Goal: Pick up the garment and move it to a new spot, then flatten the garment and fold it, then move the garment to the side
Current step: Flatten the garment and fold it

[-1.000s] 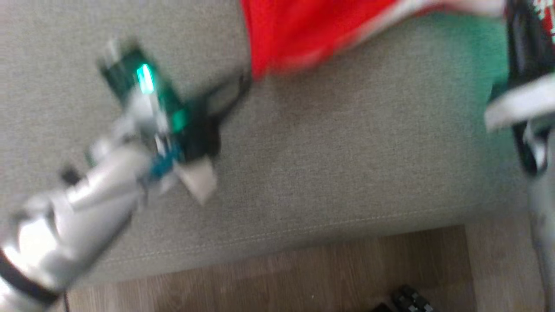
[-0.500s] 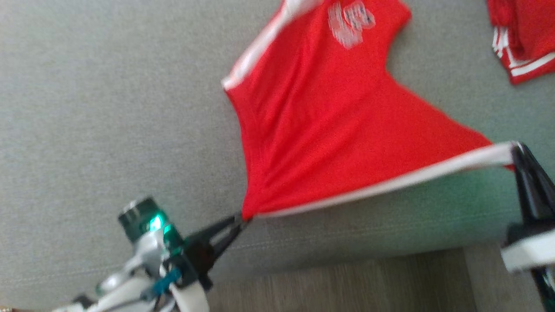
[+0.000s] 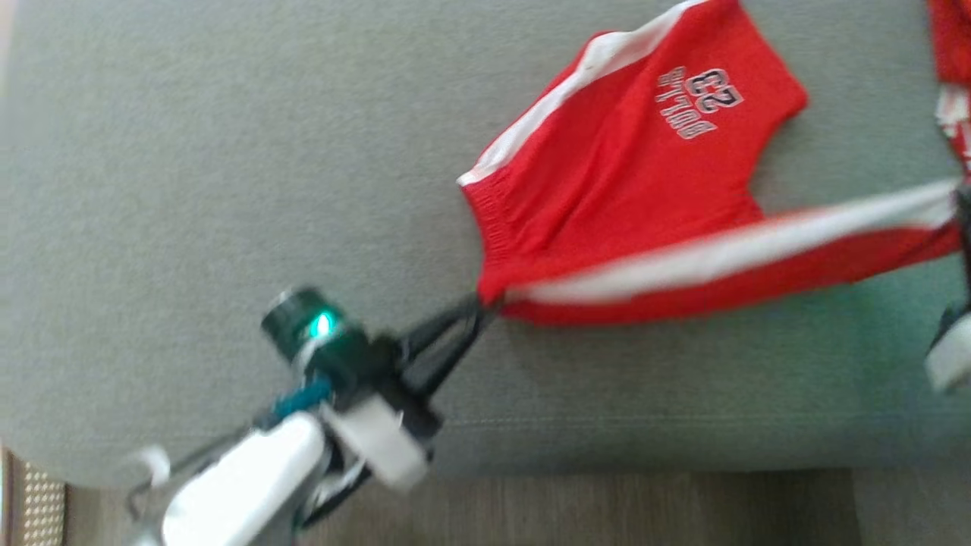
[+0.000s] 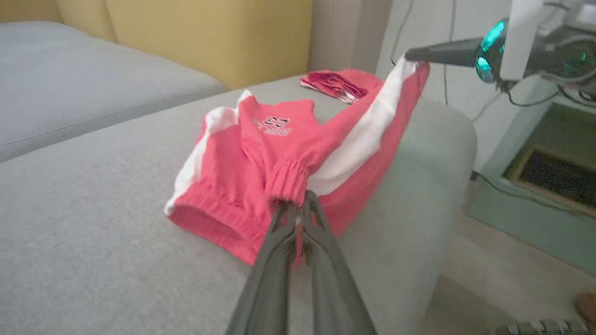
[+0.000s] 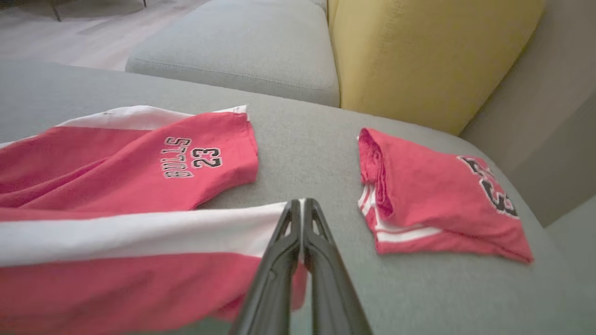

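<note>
The garment, a pair of red shorts with white side stripes and "BULLS 23" printed on 1 leg, sits in the upper right of the head view on the grey sofa seat. The printed leg lies flat on the seat. The other leg is pulled taut into a band running to the right edge of the frame.

The left gripper, in the lower middle of that view, has its 2 dark fingers pinched together on a corner of the elastic waistband. In the right wrist view, the right gripper rises from the bottom middle, fingers closed on the hem of the stretched leg at the end of its white stripe.

At the right of that view a folded red garment lies on the seat, apart from the shorts. A yellow cushion stands behind it at the upper right. Wooden floor runs along the bottom of the head view.
</note>
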Controlling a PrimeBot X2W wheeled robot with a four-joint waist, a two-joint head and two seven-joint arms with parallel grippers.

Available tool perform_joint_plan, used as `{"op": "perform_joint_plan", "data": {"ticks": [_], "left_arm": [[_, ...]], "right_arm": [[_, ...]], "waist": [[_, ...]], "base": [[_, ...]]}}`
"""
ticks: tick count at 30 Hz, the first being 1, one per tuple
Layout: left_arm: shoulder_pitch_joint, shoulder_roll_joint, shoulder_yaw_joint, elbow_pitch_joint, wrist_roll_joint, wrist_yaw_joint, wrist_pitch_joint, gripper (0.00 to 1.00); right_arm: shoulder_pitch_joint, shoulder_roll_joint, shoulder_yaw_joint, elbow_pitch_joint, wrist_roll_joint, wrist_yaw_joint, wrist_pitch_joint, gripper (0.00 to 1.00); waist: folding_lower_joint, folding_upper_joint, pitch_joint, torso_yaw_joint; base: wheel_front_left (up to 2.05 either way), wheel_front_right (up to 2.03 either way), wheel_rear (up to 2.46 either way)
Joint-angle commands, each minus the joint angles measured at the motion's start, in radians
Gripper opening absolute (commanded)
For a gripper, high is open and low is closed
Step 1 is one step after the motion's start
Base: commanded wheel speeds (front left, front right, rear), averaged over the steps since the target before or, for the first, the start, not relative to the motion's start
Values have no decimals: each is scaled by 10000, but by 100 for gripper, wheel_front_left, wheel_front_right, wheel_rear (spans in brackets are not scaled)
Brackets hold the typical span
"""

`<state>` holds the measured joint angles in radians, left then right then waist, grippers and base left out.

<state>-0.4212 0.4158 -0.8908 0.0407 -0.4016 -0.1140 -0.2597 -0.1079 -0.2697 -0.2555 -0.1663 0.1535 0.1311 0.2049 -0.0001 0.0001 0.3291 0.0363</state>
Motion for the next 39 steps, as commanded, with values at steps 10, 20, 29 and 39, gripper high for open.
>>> {"op": "perform_joint_plan", "data": {"ticks": [10, 20, 29, 39], "left_arm": [[-1900, -1444, 1379, 1874, -1643, -160, -20, 0], [-3069, -1937, 1296, 2707, -2807, -165, -20, 0], [-3564, -2304, 1383, 3770, -2899, -166, -20, 0], [-2876, -2582, 3005, 3384, -1748, 41, -20, 100]], "right_arm": [[-4290, -1330, 1201, 2699, -508, -4, 412, 0], [-7649, -1961, 3019, 5162, -741, -4, 585, 0], [-9339, -1953, 4043, 6995, -617, -4, 245, 8], [-9136, -1675, 3024, 7841, 331, -4, -1495, 100]], "waist": [[1, -1, 1040, 725], [1, -1, 1862, 1221], [1, -1, 2327, 1405], [1, -1, 2087, 1126]], "base": [[0, 0, 0], [0, 0, 0], [0, 0, 0], [0, 0, 0]]}}
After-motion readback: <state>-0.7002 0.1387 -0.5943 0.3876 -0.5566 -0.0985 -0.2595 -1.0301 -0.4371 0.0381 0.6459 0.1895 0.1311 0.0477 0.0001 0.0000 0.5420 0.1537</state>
